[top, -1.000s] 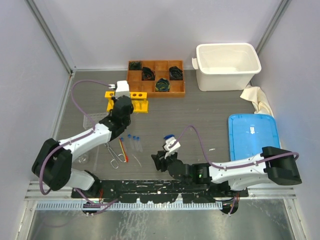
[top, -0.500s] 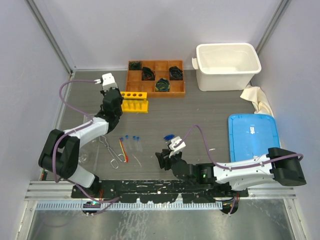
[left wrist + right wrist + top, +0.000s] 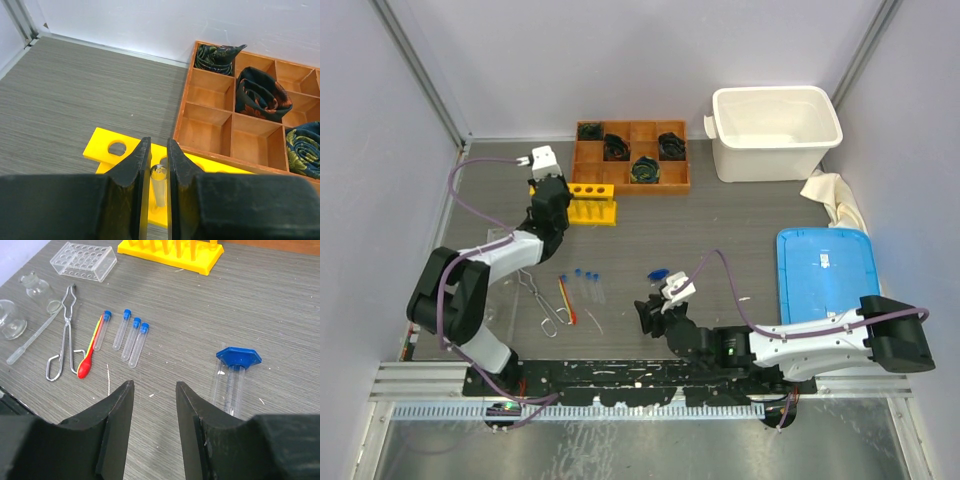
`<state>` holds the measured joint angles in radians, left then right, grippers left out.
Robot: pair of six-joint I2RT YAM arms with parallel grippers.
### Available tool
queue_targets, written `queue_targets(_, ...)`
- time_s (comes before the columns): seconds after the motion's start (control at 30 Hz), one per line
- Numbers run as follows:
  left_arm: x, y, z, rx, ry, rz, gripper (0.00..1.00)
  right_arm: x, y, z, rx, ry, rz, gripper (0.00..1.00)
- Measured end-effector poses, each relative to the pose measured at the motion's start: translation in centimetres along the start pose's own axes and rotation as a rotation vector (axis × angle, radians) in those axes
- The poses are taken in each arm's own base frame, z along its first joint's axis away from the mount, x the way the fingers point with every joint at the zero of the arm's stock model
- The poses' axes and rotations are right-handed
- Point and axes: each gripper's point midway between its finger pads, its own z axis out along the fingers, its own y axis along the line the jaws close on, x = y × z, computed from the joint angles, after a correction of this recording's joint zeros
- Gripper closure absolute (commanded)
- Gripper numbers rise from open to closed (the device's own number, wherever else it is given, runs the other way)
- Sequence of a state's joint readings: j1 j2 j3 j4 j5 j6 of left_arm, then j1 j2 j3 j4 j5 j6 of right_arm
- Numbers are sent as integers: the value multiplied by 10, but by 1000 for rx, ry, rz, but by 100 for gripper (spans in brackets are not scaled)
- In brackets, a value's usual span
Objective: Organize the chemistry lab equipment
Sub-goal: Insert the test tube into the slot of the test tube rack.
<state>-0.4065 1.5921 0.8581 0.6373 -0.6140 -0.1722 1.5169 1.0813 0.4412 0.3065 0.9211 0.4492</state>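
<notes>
One clear test tube (image 3: 159,184), clamped in the left gripper (image 3: 158,150), has returned over the yellow rack (image 3: 100,146). Insertion looks imminent. Right gripper (image 3: 154,400) gapes.

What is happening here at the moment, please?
The left gripper is shut on a clear test tube, right at the yellow rack. The right gripper is open and empty above the table. Four blue-capped tubes and the tongs lie on the table.

Robot lab test cell: plain walls (image 3: 620,60), aluminium rail (image 3: 420,380), grey tabletop (image 3: 720,220).
</notes>
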Motion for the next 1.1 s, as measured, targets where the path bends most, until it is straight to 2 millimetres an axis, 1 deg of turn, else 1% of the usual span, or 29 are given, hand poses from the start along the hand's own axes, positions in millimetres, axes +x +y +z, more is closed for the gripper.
queue_targets(0.07, 1, -2, 2, 2, 0, 0, 100, -3, 0, -1, 0, -7, 8, 55)
queue_targets(0.27, 11, -3, 6, 4, 18, 11, 100, -9, -3, -3, 4, -20, 22, 55)
queue_targets(0.6, 21, -4, 8, 3, 35, 19, 100, -3, -10, -4, 20, -8, -2, 55)
queue_targets(1.1, 21, -6, 11, 7, 15, 3, 100, -1, -16, -6, 30, -8, -4, 55)
